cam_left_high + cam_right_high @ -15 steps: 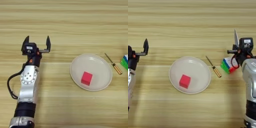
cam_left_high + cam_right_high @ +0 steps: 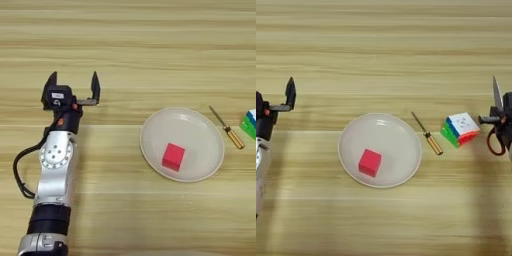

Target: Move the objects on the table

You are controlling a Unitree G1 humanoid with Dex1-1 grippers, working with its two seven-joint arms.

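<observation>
table (image 2: pixel 381 45): wood-grain | on it: plate (image 2: pixel 401 135), screwdriver (image 2: pixel 427 135), puzzle cube (image 2: pixel 461 128), probably resting flat

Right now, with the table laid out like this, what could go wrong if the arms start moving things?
The scissors stand at the right gripper with the blade pointing away, close to the puzzle cube; a sweep left could knock the cube into the screwdriver. The red cube sits loose on the plate, so it might slide if the plate is nudged.
</observation>
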